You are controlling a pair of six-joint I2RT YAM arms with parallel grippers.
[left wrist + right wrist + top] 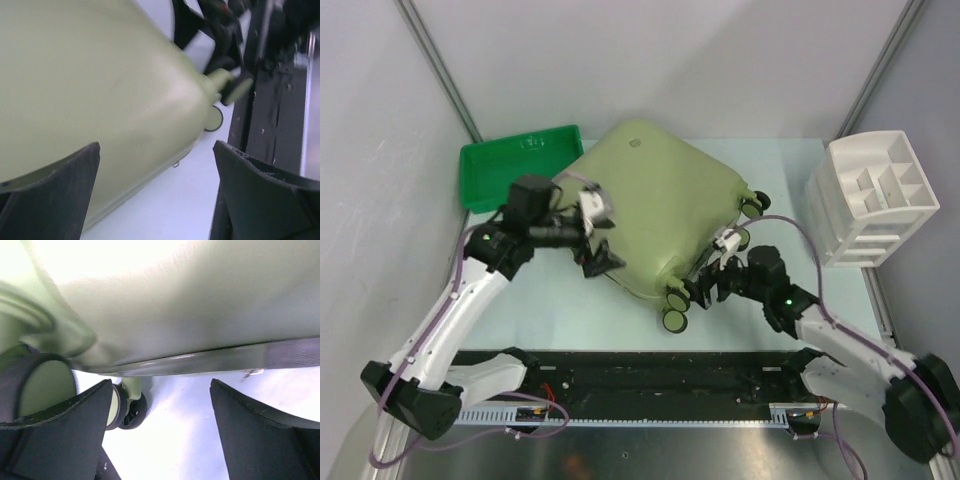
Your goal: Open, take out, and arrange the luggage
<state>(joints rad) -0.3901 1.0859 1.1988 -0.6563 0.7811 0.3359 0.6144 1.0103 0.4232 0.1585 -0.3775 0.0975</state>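
1. Suitcase (655, 205): pale green hard shell, shut, lying flat at the centre of the table (570, 310) and turned askew; its wheeled end points to about 5 o'clock; the top view shows a seam along the lower edge.
2. Wheels (674, 320): a black-rimmed pair at the suitcase's 6 o'clock corner, another at its 3 o'clock corner; in the left wrist view they show small and blurred.
3. Left gripper (600, 242): at the suitcase's 7 o'clock edge; jaws wide apart, clamped on nothing; in its wrist view the shell's lower edge runs between the fingers (50, 200); the left finger overlaps the shell, but whether it touches cannot be told.
4. Right gripper (705, 283): at the suitcase's 5 o'clock edge, just beside the wheels; jaws apart, holding nothing; its wrist view shows bare table and a wheel between the fingers (270, 435); the shell above them is washed out by glare.
5. Zip band (250, 357): a dark strip along the shell's lower edge, seen best in the right wrist view; a small metal pull (252, 372) hangs beneath it, too blurred to read in detail.
6. Tray (520, 160): green, at 10 o'clock from the suitcase; its near edge is covered by the left wrist; whether its corner touches the shell cannot be told.
7. Organizer (875, 195): white, compartmented, at 3 o'clock from the suitcase by the table's right edge; apart from the shell; its contents cannot be made out.
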